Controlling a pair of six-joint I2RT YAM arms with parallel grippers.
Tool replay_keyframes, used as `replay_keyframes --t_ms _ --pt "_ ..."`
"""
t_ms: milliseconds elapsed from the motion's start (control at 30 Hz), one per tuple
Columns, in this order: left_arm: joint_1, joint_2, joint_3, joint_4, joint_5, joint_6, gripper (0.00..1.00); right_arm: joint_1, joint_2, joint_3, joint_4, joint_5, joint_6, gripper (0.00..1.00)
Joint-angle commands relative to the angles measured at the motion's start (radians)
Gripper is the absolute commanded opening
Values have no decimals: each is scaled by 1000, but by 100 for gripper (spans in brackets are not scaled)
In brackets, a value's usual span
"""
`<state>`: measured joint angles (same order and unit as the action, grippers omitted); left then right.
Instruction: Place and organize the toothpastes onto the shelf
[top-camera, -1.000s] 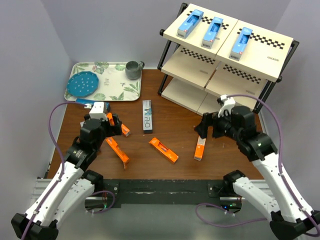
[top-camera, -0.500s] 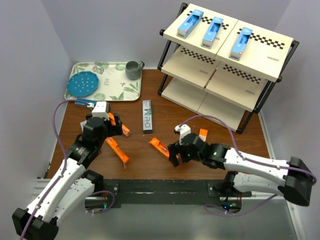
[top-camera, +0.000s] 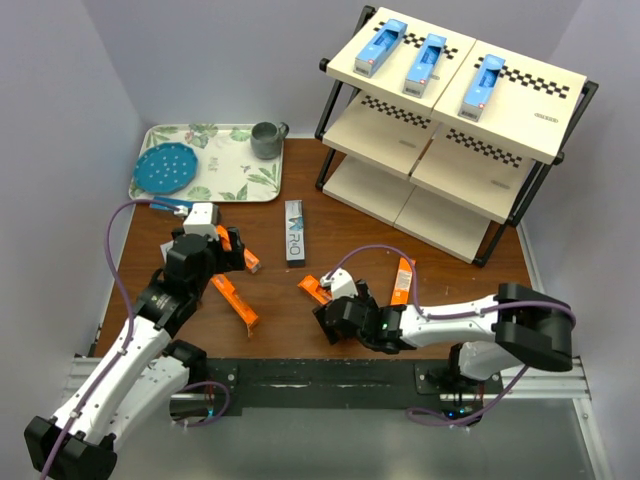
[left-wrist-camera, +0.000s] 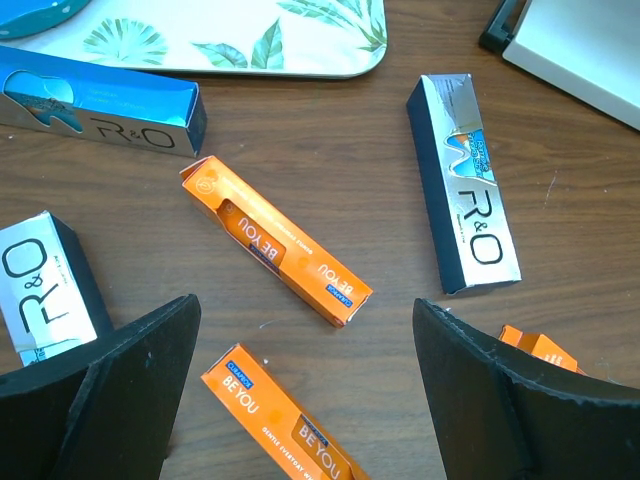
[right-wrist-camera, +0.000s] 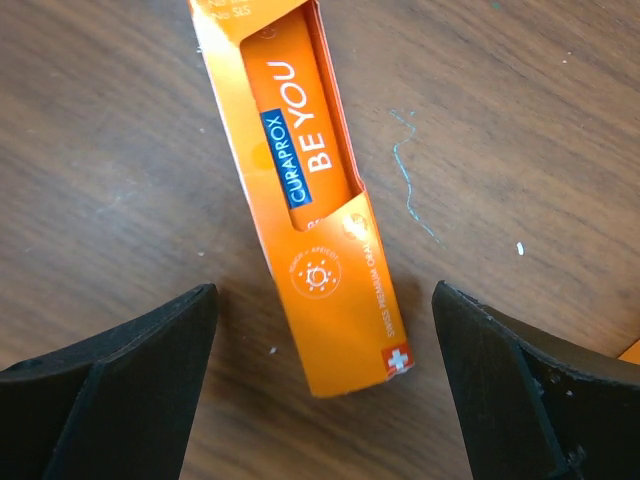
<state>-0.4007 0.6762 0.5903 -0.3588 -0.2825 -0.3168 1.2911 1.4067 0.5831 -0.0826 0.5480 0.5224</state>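
Observation:
Three light-blue toothpastes (top-camera: 425, 63) lie on the top board of the shelf (top-camera: 520, 120). On the table are a grey one (top-camera: 294, 232), several orange ones (top-camera: 235, 303) and a blue one (top-camera: 165, 207) by the tray. My left gripper (top-camera: 232, 252) hovers open over two orange boxes (left-wrist-camera: 275, 255), with nothing between its fingers; its midpoint (left-wrist-camera: 305, 340) is over bare wood. Low over the table's front middle, my right gripper (top-camera: 325, 305) is open. Its fingers straddle the end of an orange box (right-wrist-camera: 315, 200) without touching it, so the gripper's midpoint (right-wrist-camera: 325, 300) falls on that box.
A leaf-patterned tray (top-camera: 235, 185) at the back left carries a blue perforated dish (top-camera: 165, 168) and a grey mug (top-camera: 266, 140). Another orange box (top-camera: 402, 280) lies right of my right wrist. A silver box (left-wrist-camera: 40, 290) rests by my left finger.
My right arm has swung from beside the shelf down to the table's front middle, over an orange box, and its jaws have narrowed slightly. The left arm has barely moved.

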Motion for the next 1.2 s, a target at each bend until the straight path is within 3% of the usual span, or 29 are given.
replay_keyframes --t_ms 0,300,567,900,1167 --pt "-3 8 2 46 11 22 93 28 31 43 76 40 1 88" --pt "-3 19 3 47 26 25 93 138 74 69 80 49 30 72" --pt "-3 29 3 46 34 19 92 155 66 -8 173 125 77 54" --pt "-3 51 -1 55 51 13 92 157 117 -51 267 201 162 52" --pt "-3 74 -1 58 66 15 91 157 156 -29 261 254 197 64"
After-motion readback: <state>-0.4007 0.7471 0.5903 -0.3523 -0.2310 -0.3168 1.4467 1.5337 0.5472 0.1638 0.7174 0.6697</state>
